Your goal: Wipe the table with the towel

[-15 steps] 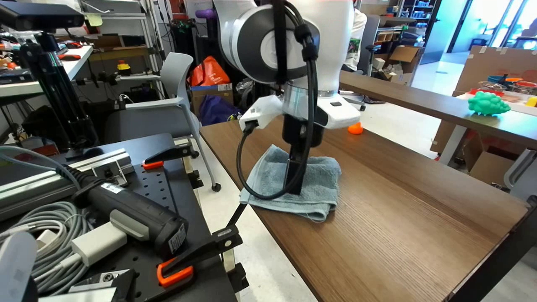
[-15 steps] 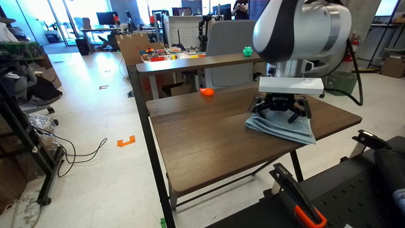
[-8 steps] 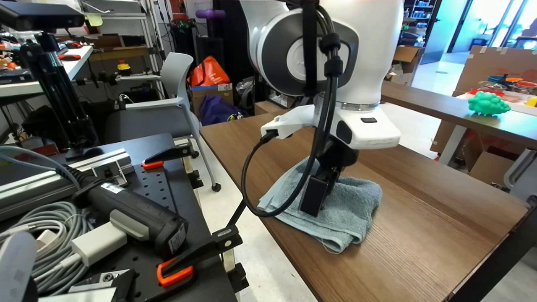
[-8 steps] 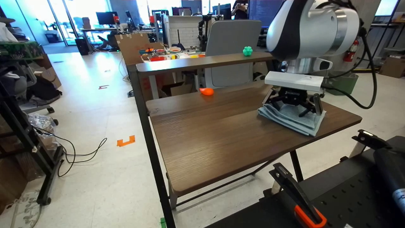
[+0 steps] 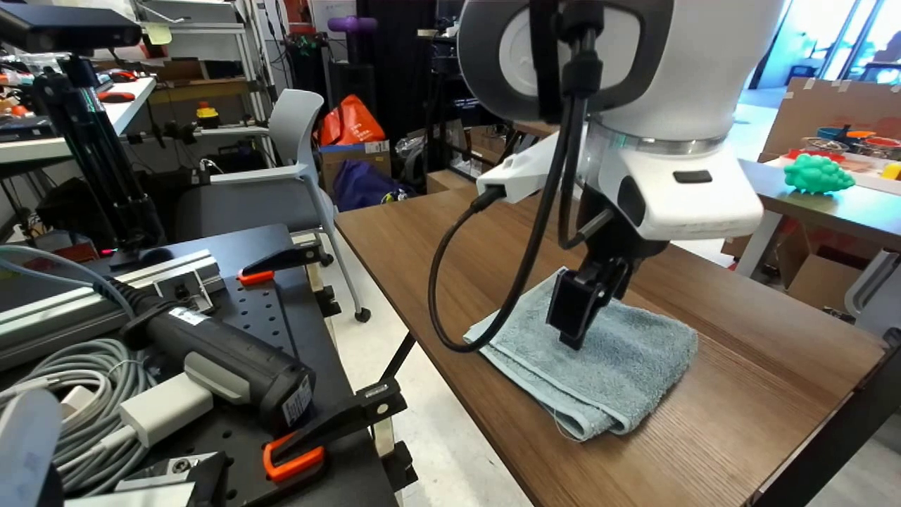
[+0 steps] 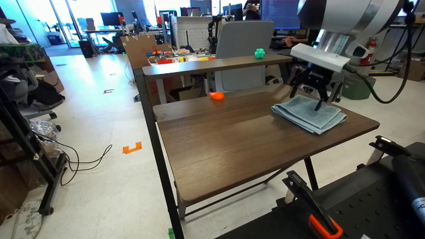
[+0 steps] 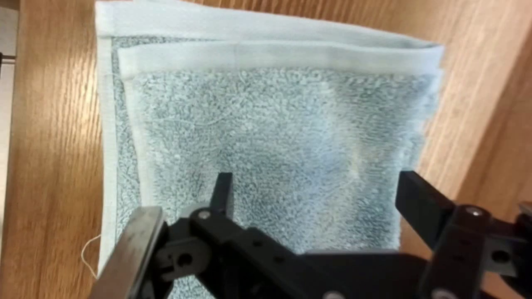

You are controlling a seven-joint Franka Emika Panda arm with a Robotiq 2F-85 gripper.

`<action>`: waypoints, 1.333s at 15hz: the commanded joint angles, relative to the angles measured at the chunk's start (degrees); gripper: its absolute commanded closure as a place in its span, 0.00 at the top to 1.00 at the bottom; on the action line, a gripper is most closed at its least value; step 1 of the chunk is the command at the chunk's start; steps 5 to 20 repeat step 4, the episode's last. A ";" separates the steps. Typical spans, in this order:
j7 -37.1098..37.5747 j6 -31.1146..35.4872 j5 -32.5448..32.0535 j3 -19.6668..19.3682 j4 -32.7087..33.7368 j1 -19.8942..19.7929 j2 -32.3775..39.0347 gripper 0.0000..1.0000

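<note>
Fingers (image 7: pixel 422 205), spread, have risen above the towel (image 7: pixel 257 116)

In the wrist view the black metal two-fingered gripper (image 7: pixel 316 178) partly hides the folded light blue-grey terry towel (image 7: pixel 266 128), part of whose edge is blurred; above the towel, the top edge cuts off the white-and-grey jointed arm (image 6: pixel 345 16) in both exterior views; beneath the towel, the brown wood-grain table (image 5: pixel 739 394) is cut off at the bottom in an exterior view.
</note>
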 commanded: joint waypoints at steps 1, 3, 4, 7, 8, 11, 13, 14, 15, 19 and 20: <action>-15.05 0.38 12.18 10.30 -9.43 -11.65 -11.87 1.00; -12.26 -0.66 10.80 5.03 -5.16 -6.20 -7.76 1.00; -13.95 -0.76 11.87 5.76 -6.63 -7.48 -9.64 1.00; -13.95 -0.76 11.87 5.76 -6.63 -7.48 -9.64 1.00; -13.95 -0.76 11.87 5.76 -6.63 -7.48 -9.64 1.00; -13.95 -0.76 11.87 5.76 -6.63 -7.48 -9.64 1.00; -13.95 -0.76 11.87 5.76 -6.63 -7.48 -9.64 1.00; -13.95 -0.76 11.87 5.76 -6.63 -7.48 -9.64 1.00; -13.95 -0.76 11.87 5.76 -6.63 -7.48 -9.64 1.00; -13.95 -0.76 11.87 5.76 -6.63 -7.48 -9.64 1.00; -13.95 -0.76 11.87 5.76 -6.63 -7.48 -9.64 1.00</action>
